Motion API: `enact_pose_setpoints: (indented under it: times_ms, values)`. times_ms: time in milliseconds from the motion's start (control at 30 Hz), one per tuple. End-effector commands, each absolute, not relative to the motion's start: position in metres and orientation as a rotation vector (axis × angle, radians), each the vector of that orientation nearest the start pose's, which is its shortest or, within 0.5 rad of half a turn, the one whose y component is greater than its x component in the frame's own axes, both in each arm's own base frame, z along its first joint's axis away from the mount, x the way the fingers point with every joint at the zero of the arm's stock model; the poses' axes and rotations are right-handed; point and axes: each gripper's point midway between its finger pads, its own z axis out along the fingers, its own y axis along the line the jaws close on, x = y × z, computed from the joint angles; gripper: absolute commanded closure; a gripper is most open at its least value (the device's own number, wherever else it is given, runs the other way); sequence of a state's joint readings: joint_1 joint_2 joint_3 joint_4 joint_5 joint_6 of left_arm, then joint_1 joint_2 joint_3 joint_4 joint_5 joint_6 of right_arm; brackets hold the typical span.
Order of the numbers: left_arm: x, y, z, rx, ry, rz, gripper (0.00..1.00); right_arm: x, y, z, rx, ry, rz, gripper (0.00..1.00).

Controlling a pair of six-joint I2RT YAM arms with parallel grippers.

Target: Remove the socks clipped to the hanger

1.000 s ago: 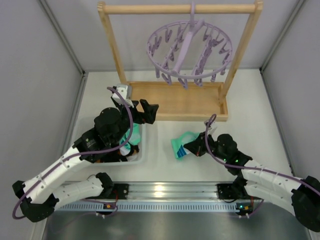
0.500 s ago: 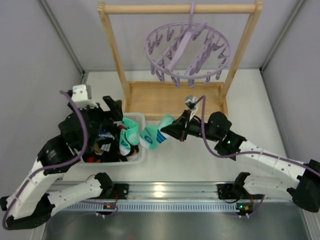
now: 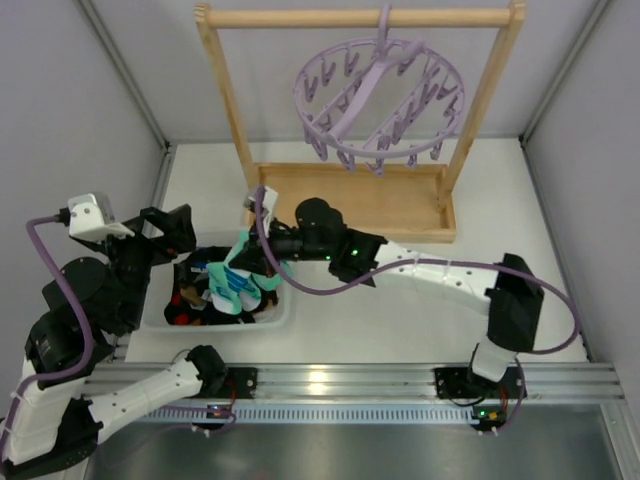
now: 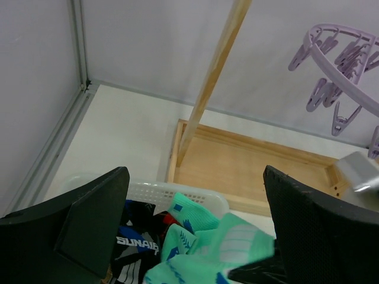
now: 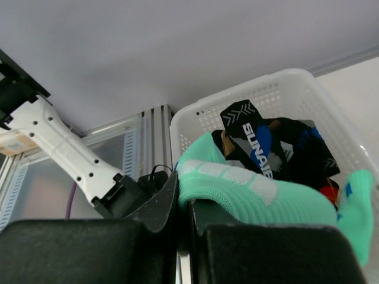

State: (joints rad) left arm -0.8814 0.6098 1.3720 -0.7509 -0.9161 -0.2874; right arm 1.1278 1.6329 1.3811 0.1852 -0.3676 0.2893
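Limply draped, mint sock (image 5: 249, 195) — white bars

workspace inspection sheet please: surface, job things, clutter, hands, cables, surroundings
surface: white table, with a white basket on its left side
job's things: lavender hanger hangs from the rail, no sock seen on its clips; teal-mint sock over the basket; dark socks inside it
clutter: nothing seen
hands: right hand shut on the teal-mint sock; left hand open beside the basket
cables: purple cable loops along the right arm, no snag seen
surroundings: wooden rail frame, grey walls
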Motion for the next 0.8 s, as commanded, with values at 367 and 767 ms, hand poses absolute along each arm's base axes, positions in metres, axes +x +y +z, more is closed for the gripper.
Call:
enact_pose_setpoints:
  times_ms: [367, 767]
  values:
    - [0.184, -0.008, 0.428, -0.266, 1.557, -0.150, 0.02, 0.179, 0.607, 0.183, -1.070, 1.820, 1.297, 1.00]
    - [0.179, 0.000, 0.416, -0.288, 1.553, -0.146, 0.02, 0.187, 0.582, 0.079, -0.928, 2.029, 1.345, 0.91]
